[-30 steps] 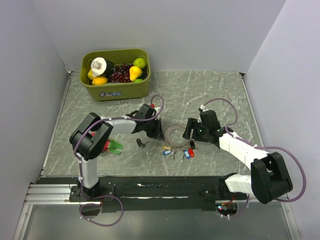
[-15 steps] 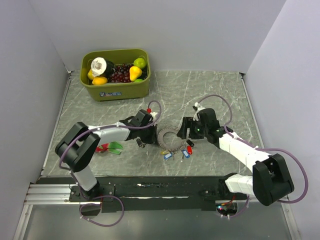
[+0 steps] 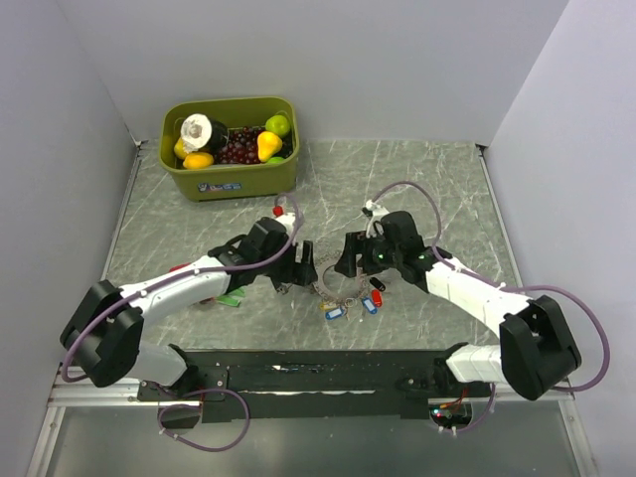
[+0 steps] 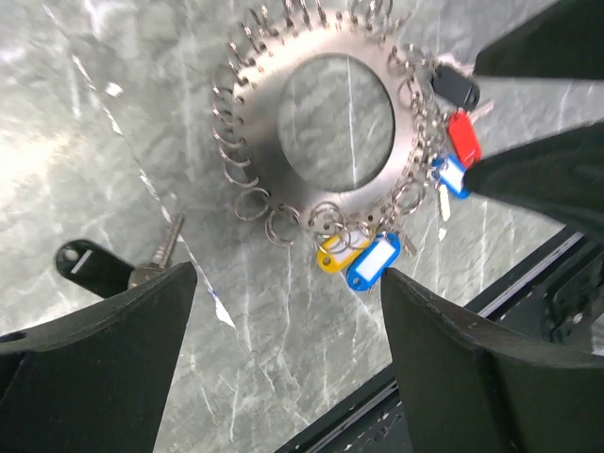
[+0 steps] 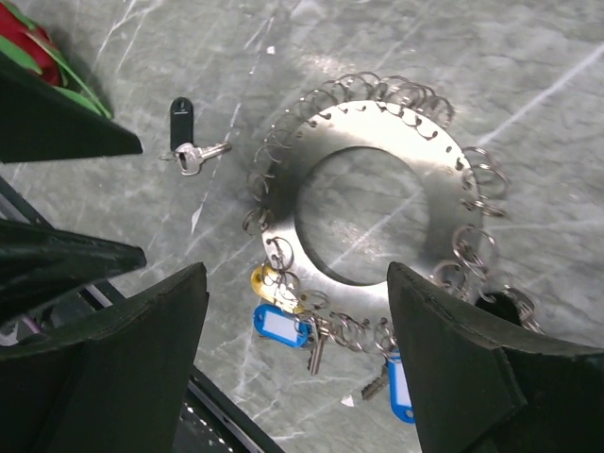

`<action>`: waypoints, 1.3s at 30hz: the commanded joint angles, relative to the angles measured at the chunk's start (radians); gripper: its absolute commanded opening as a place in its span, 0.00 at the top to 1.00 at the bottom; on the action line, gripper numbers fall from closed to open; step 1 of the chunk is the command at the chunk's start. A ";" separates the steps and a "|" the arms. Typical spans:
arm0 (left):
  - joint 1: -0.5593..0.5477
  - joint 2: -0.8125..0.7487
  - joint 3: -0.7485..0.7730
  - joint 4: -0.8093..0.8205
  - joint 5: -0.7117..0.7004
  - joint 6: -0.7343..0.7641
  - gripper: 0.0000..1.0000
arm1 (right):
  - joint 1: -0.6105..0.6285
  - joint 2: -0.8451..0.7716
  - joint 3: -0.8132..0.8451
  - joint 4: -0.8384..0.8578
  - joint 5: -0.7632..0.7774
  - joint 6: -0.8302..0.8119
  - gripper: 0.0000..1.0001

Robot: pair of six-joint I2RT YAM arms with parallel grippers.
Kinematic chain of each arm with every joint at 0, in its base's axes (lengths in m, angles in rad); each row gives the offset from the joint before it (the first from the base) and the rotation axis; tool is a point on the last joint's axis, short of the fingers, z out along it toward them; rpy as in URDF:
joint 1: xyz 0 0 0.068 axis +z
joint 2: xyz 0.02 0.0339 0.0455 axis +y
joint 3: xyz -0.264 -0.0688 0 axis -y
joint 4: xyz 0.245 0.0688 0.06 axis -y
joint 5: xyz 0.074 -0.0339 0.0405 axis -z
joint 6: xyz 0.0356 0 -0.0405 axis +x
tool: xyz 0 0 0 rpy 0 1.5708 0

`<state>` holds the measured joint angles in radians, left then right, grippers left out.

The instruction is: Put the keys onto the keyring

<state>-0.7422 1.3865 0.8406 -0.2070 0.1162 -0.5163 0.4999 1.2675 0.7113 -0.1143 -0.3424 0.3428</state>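
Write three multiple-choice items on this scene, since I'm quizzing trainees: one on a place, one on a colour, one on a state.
1. Where is the loose black-headed key?
A on the table, apart from the keyring
B inside the keyring's hole
C pinched in a hand

2. Which tag colour lies beside the yellow tag?
A blue
B orange
C purple

3. How is the left hand?
A shut on a key
B open and empty
C shut on the keyring

Answers:
1 A, it lies on bare marble clear of the disc.
2 A, the blue tag hangs right next to it.
3 B, its fingers stand wide apart with nothing between them.
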 commanded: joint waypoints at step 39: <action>0.343 0.354 0.001 0.316 0.438 -0.125 0.31 | -0.196 0.101 0.031 -0.061 -0.016 0.088 0.34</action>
<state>-0.3717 1.6833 0.7757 0.2066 0.6239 -0.6975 0.3828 1.4151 0.7734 -0.1764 -0.2794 0.3973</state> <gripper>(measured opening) 0.695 0.656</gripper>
